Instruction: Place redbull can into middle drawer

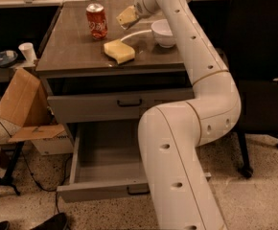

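Observation:
My gripper (128, 16) hangs over the back of the brown tabletop (72, 56), to the right of the red-orange soda can. A thin pale curved shape, seemingly a cord, lies flat on the tabletop just below the gripper, between the yellow sponge and the white bowl. The gripper is above it and apart from it. The middle drawer (100, 191) is pulled open below the table and its inside looks bare. My white arm crosses in front of its right part.
A red-orange soda can (97, 21) stands at the back. A yellow sponge (119, 51) and a white bowl (164, 32) sit on the tabletop. The upper drawer front (96, 108) is closed. A cardboard box (21, 104) stands at the left and a black chair (263, 80) at the right.

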You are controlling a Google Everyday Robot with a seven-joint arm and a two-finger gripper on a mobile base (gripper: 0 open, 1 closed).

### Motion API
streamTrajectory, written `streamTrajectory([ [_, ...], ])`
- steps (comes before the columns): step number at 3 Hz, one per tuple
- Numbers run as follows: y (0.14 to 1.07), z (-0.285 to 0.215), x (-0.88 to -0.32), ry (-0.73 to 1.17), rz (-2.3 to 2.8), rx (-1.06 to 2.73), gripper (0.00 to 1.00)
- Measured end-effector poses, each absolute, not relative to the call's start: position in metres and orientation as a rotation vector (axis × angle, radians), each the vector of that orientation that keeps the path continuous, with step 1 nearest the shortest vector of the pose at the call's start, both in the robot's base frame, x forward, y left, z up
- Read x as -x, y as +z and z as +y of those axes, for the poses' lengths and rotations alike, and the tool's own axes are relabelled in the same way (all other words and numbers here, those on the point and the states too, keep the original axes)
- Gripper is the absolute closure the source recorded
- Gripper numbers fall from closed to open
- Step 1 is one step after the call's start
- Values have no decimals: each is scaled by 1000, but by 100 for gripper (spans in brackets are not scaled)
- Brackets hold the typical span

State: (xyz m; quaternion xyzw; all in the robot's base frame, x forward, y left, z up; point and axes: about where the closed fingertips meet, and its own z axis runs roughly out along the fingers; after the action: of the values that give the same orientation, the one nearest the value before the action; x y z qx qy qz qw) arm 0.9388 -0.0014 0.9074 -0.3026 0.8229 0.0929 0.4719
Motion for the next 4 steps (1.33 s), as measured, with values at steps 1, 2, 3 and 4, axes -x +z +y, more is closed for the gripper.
streamTrajectory([
  [1, 917, 1, -938, 227, 1996, 742, 100],
  [2, 935, 11, -937, 220, 1961, 748, 100],
  [3, 964, 30, -939, 222, 1896, 741, 100],
  [4, 981, 44, -943, 239, 1852, 700, 100],
])
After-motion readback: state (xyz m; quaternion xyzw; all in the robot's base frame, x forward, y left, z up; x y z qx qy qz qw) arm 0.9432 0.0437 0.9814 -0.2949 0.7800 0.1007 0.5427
